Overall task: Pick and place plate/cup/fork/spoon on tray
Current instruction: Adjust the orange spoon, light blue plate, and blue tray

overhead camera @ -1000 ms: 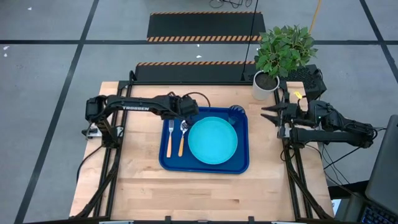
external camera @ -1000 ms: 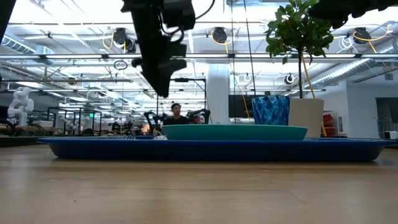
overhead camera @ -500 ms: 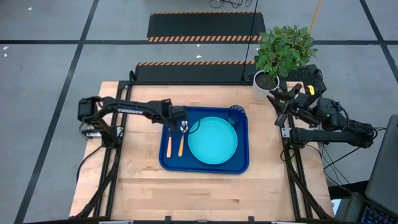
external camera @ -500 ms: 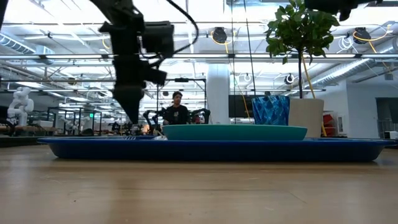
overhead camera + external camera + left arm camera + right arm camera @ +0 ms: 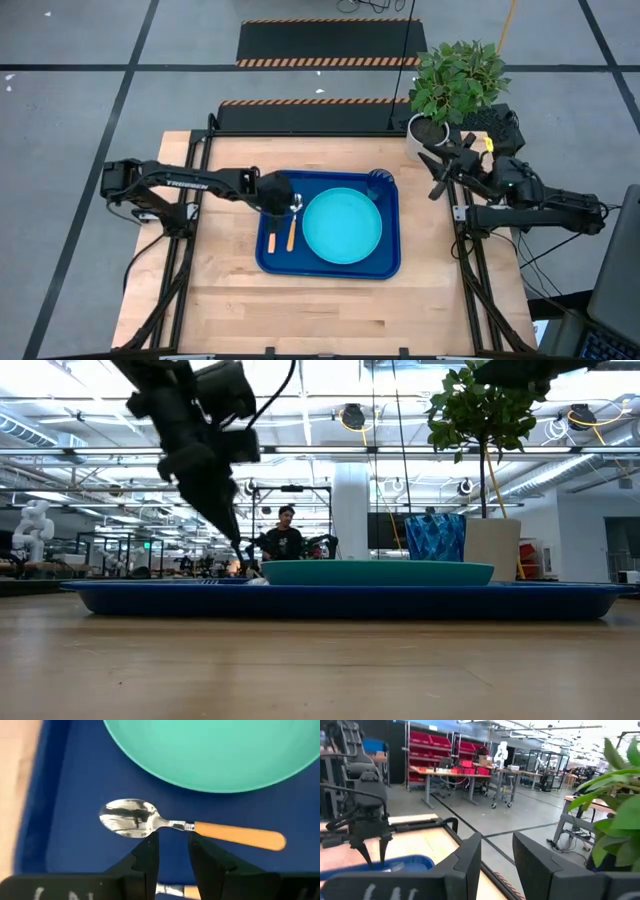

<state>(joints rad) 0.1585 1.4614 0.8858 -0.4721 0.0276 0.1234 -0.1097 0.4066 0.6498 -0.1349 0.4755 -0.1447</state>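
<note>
1. My left claw [image 5: 170, 854] hangs over the spoon [image 5: 190, 826], its fingers slightly apart and gripping nothing.
2. I see the spoon and fork [image 5: 271, 238] lying on the tray [image 5: 392, 262] at the plate's [image 5: 342, 226] nine o'clock, with the cup [image 5: 379, 181] at one o'clock.
3. My right claw [image 5: 496, 851] waits off the worktop [image 5: 330, 310], fingers apart and empty.

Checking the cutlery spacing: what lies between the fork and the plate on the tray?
The spoon lies between the fork and the plate, seen in the high view.
</note>
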